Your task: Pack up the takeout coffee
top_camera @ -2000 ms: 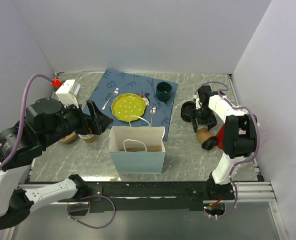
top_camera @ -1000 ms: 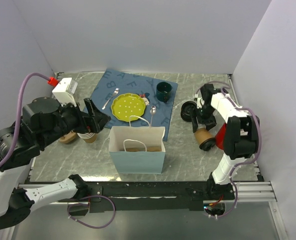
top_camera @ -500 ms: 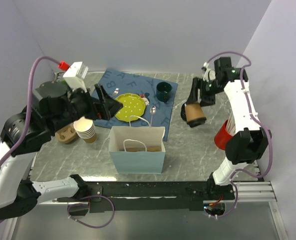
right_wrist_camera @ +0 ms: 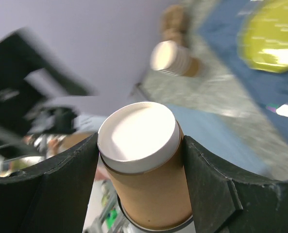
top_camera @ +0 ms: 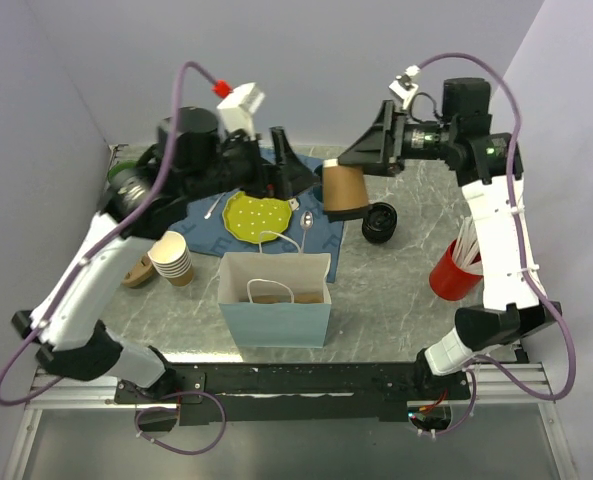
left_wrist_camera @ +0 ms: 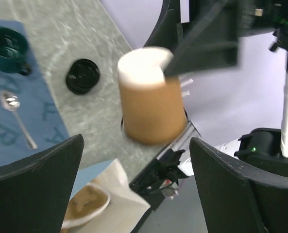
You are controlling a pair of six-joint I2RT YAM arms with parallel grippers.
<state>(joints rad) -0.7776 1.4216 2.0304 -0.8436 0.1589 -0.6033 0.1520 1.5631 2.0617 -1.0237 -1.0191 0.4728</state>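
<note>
Brown takeout coffee [top_camera: 344,190], one, paper bag [top_camera: 276,310], one

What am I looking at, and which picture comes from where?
Two robot arms are bolted at the near edge of a table. The overhead picture looks down from above and behind them; the other two come from cameras on each wrist. The right hand grips a brown paper cup, held above the table, its white end showing in both wrist views. The left hand is open, facing that cup. On the table stand a blue paper bag, a stack of paper cups and a red cup; a yellow plate lies on a blue mat, and a black lid lies nearby.
</note>
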